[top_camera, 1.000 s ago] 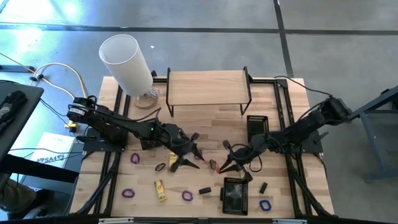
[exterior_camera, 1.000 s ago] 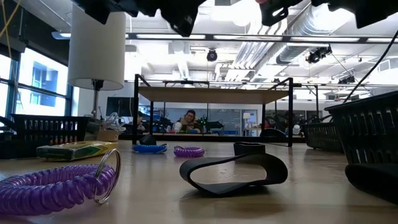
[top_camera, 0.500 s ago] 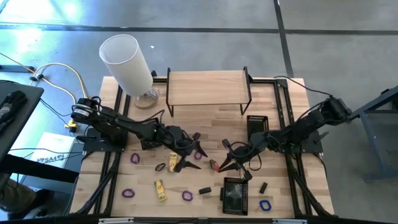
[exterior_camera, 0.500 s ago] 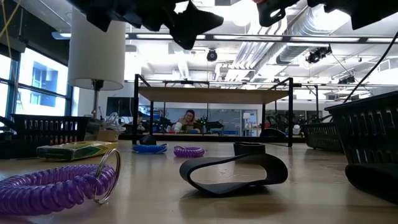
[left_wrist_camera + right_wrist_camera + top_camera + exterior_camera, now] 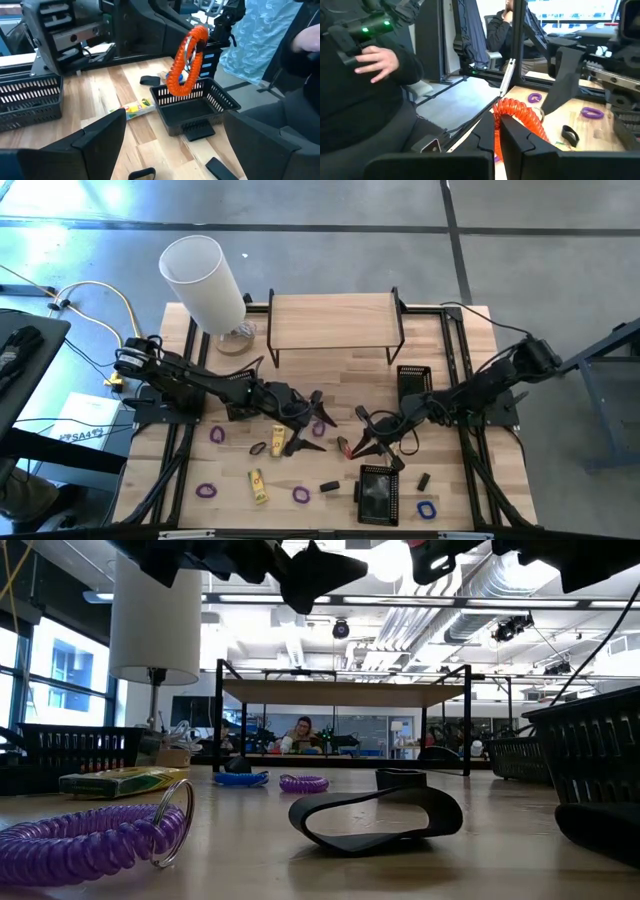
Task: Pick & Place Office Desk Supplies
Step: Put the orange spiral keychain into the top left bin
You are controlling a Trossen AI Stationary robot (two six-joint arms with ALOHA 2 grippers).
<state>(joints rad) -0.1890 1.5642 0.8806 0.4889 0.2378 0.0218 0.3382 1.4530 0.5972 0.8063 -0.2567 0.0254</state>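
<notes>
We read no clear writing; beside the black mesh tray (image 5: 379, 492), right gripper (image 5: 352, 447) pinches the red coil band (image 5: 342, 446), left gripper (image 5: 312, 423) gapes empty.

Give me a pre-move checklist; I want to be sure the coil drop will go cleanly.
1. Right hand shut on the orange coil loop: ok.
2. Left hand open and holding nothing: ok.
3. The two hands apart, not touching: ok.
4. Coil over the small mesh tray: not ok; the high view shows it short of the rim.
5. Room in the tray: ok, mostly bare.
</notes>
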